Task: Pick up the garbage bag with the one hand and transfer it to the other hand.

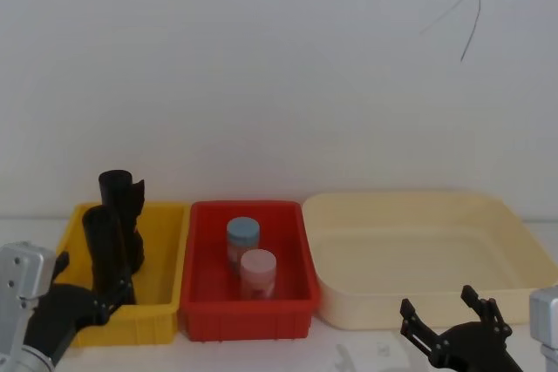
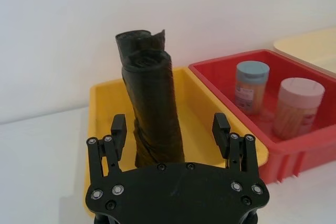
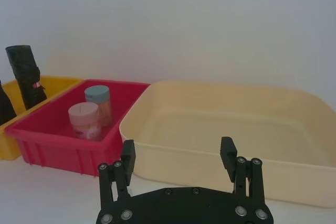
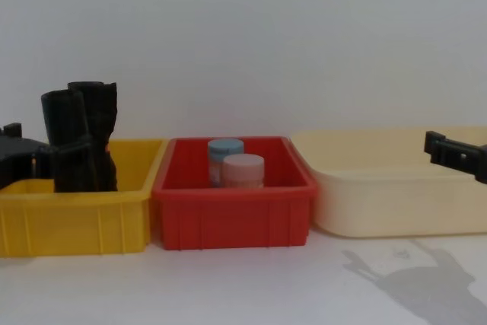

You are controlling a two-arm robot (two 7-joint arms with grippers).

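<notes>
A cream tub [image 1: 418, 246], a red bin [image 1: 247, 318] and a yellow bin [image 1: 161, 259] stand in a row on a white table, the yellow one on the robot's left.

In the yellow bin, the bag [image 2: 155, 114], a black crinkly roll, stands on end. Its long axis is close to upright, leaning slightly toward a rear roll [image 2: 140, 43] that stands just behind it and has a loose flap at the top.

The left gripper [image 2: 169, 129] sits at the near end of the yellow bin. Its fingers are spread wide and level, one to each side of the bag's lower half, so the gap runs across the upright axis. The bag lies straight ahead of the palm. In the chest view the gripper reaches the roll at about mid-height, though whether a finger touches it cannot be told.

The right gripper [image 1: 438, 307] hangs low in front of the tub, also spread wide with nothing between its fingers. It is well apart from the bag, with the red bin between them.

The left arm is plainly the nearer, and a short push forward before closing looks like all the grasp needs. The main risk is catching the rear roll too.

Two pastel-lidded jars [image 1: 243, 240] stand in the red bin, clear of both grippers.
</notes>
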